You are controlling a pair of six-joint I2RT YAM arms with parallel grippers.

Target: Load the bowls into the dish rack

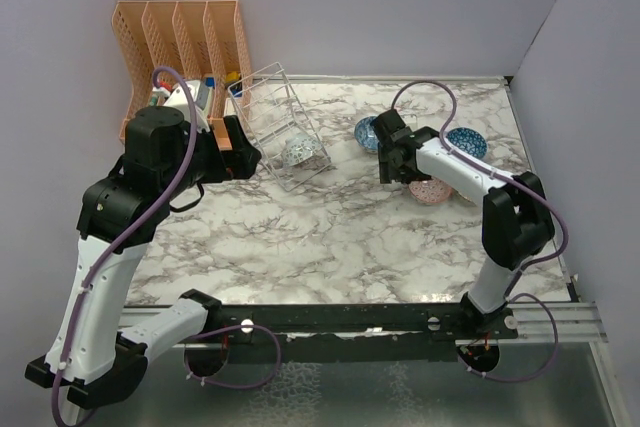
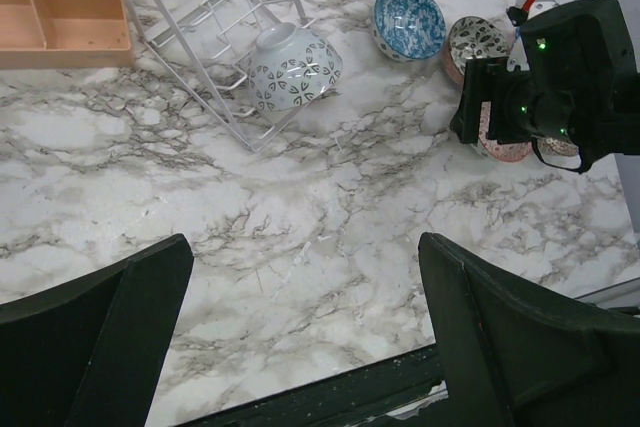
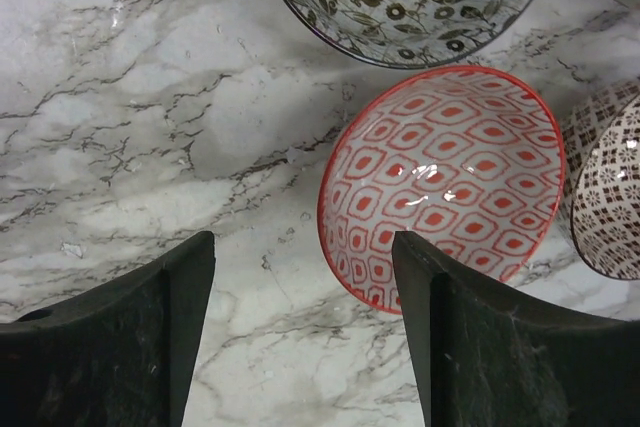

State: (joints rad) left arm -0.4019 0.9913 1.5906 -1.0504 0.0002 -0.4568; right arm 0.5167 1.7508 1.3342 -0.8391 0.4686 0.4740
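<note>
Right tool [image 3: 303, 247], jaws apart, hung over red-lattice bowl [image 3: 440, 182] on tabletop [image 3: 120, 97], well apart from dish rack [image 1: 283, 127]; left tool [image 2: 305, 247] apart too. Glazed ceramic: prob. stiff, slick, chippable, so pinch rim.

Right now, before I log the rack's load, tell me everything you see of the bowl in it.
The bowl is glossy white ceramic with dark flower-like medallions on its outer wall. It lies tipped on its side inside the rack, resting on its thin white wires. Nothing else touches it.
</note>
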